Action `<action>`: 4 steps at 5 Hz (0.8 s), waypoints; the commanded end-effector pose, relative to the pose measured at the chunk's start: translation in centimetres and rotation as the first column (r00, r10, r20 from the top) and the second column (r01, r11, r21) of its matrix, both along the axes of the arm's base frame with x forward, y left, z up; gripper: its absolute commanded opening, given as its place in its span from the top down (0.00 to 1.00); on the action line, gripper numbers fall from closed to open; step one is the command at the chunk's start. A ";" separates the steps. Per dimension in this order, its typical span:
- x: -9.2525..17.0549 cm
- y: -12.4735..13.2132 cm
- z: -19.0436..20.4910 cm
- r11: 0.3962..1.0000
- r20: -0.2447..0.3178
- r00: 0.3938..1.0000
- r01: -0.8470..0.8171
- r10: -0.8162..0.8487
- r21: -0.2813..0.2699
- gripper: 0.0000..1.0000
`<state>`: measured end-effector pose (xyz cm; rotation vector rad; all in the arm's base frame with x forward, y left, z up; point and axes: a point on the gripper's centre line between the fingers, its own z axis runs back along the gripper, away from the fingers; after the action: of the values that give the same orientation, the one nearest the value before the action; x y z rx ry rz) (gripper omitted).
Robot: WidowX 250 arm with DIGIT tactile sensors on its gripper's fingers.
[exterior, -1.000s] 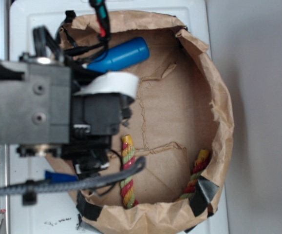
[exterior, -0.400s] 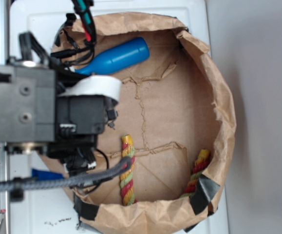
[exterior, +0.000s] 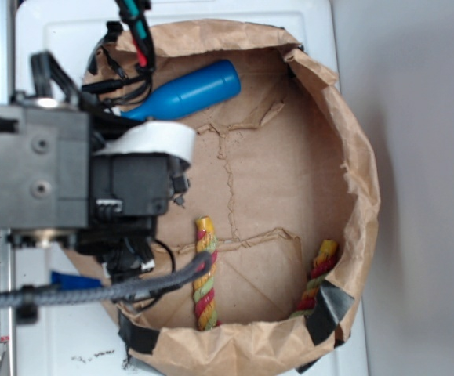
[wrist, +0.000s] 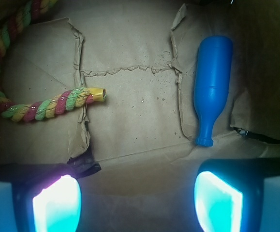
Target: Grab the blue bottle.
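1. Overhead, the exterior view shows a shallow round basin of crumpled brown paper (exterior: pixel 352 157) lying on a white surface (exterior: pixel 54 31).
2. A bright-blue matte plastic bottle (exterior: pixel 187 90), wide in the body and narrow at the neck, lies on its side near the basin's wall; no label or writing can be read on it.
3. From the wrist view, the same bottle (wrist: pixel 211 87) lies with its neck pointing toward the bottom of the picture.
4. The black gripper (wrist: pixel 137 203) hangs above the paper floor, its two fingers (wrist: pixel 217 200) spread wide apart and holding nothing, the bottle lying beyond the right finger.
5. A twisted red, green and yellow rope (wrist: pixel 52 105) lies left of the bottle, well apart from it.
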<state>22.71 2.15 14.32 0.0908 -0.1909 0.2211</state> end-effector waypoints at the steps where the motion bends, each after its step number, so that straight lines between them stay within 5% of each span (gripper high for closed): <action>1: 4.9 3.8 -1.4 0.987 0.014 0.988 -0.152 0.152 0.045 0.00; 2: 6.9 5.2 -2.5 0.972 0.007 0.973 -0.230 0.230 0.044 0.00; 4: 5.7 7.9 -5.6 0.982 -0.013 0.983 -0.182 0.183 0.059 0.00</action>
<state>28.00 8.96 6.43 0.1583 -0.0972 0.3809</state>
